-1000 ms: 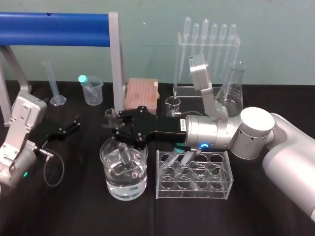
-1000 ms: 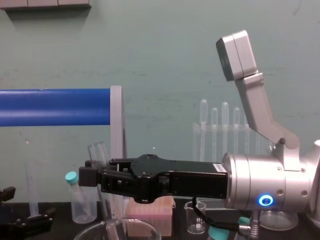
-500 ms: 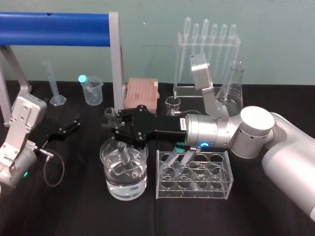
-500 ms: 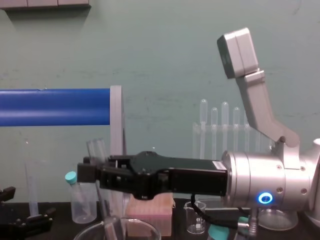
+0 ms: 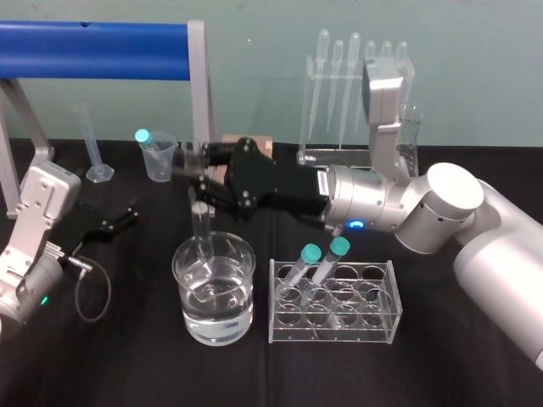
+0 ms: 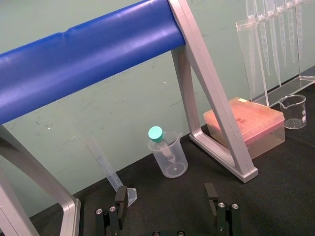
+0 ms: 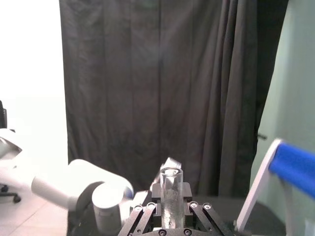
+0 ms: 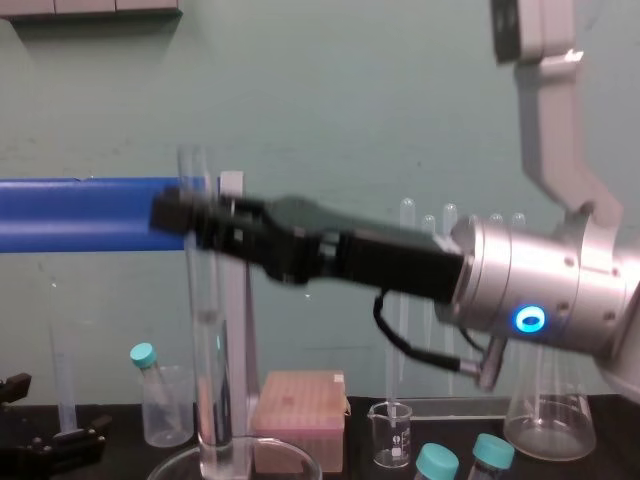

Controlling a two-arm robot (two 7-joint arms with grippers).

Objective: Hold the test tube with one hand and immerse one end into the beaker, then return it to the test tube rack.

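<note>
My right tool is clamped near the top of the test tube, keeping it upright so its lower end hangs just inside the beaker, which is about half full of clear liquid. The rack just right of the beaker holds two teal-capped tubes. My left tool, fingers apart, idles on the bench left of the beaker.
</note>
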